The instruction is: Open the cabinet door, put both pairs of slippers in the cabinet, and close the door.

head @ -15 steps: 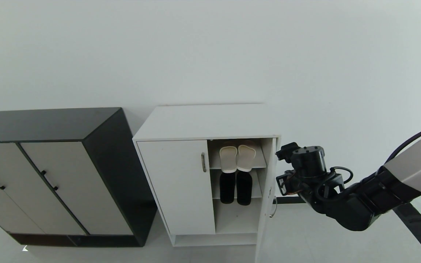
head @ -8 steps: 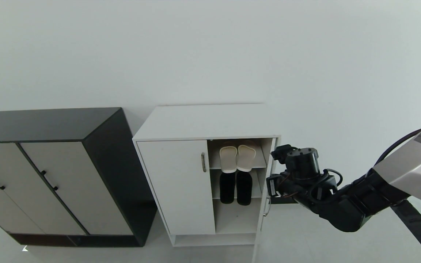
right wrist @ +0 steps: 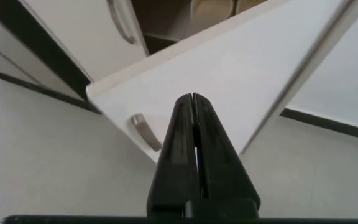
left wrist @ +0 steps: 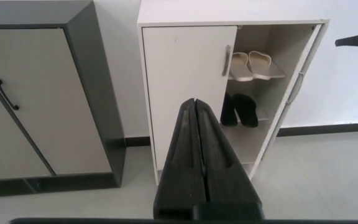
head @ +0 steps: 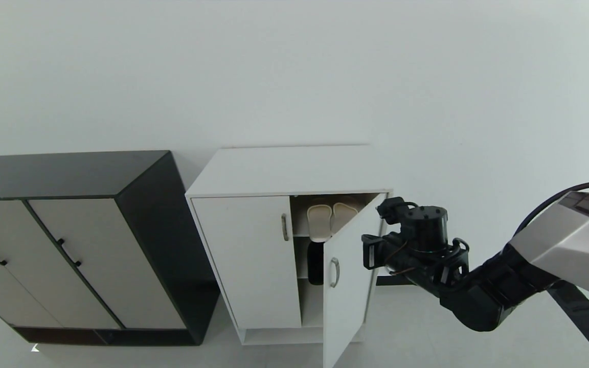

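The white cabinet (head: 284, 171) has its left door shut and its right door (head: 345, 276) standing about half closed. White slippers (head: 325, 217) lie on the top shelf. Black slippers (head: 315, 263) sit on the shelf below, partly hidden by the door. My right gripper (head: 382, 205) is shut and rests against the door's outer face near its top; in the right wrist view the gripper (right wrist: 194, 98) meets the door (right wrist: 241, 68) above the handle (right wrist: 145, 132). My left gripper (left wrist: 194, 102) is shut on nothing and hangs well back from the cabinet (left wrist: 185, 68).
A dark cabinet (head: 141, 214) with three beige doors stands against the wall just left of the white one. A black baseboard strip (head: 581, 312) runs along the floor at the right. Open floor lies in front of both cabinets.
My right gripper has moved left with the right door, which swung from wide open to about half closed and now covers part of both slipper pairs.
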You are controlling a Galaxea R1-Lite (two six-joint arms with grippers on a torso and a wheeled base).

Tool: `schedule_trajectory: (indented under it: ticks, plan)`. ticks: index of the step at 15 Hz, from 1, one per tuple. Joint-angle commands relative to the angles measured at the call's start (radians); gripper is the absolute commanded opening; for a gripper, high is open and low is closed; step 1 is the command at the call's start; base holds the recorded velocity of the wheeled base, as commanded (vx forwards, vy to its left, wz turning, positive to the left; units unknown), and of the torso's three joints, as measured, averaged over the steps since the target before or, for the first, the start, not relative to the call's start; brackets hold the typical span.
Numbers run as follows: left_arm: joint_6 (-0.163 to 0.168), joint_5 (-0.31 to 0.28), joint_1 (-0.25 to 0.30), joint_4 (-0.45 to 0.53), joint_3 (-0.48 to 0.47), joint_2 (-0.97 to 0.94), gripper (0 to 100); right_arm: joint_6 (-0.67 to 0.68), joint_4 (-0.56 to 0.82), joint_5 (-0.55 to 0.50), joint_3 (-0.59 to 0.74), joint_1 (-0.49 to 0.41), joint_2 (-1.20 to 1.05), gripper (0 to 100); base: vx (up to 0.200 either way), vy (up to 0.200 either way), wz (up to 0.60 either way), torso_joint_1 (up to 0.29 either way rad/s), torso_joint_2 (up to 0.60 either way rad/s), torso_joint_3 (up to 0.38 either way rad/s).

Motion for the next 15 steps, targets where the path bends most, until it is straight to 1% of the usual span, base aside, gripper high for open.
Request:
schedule_trajectory:
  ticks: [1,3,4,5,13,15]
  plan:
    - [0.001,0.0,0.001,0.0,0.0,0.001,0,-0.005,-0.05,0.054,0.036,-0.029,0.026,0,0.0,0.0,0.0,0.0,0.0,0.0]
    - [0.001,0.0,-0.001,0.0,0.0,0.001,0,-0.031,-0.229,0.239,0.139,-0.074,0.054,0,0.2,0.0,0.0,0.002,0.0,0.0]
    - [0.003,-0.001,-0.001,0.001,0.0,0.001,0,-0.045,-0.295,0.302,0.176,-0.081,0.069,0,0.2,0.0,0.0,-0.012,-0.01,0.007]
    - [0.003,-0.001,0.001,0.001,0.0,0.001,0,-0.049,-0.344,0.327,0.193,-0.083,0.085,0,0.2,0.0,0.0,-0.017,-0.01,0.002]
    - [0.003,0.0,0.001,0.0,0.0,0.001,0,-0.054,-0.358,0.328,0.197,-0.077,0.1,0,0.2,0.0,0.0,0.002,0.0,0.003]
    - [0.001,0.0,0.001,0.0,0.0,0.001,0,-0.058,-0.361,0.327,0.186,-0.068,0.117,0,0.0,0.0,0.0,0.0,0.0,0.0]
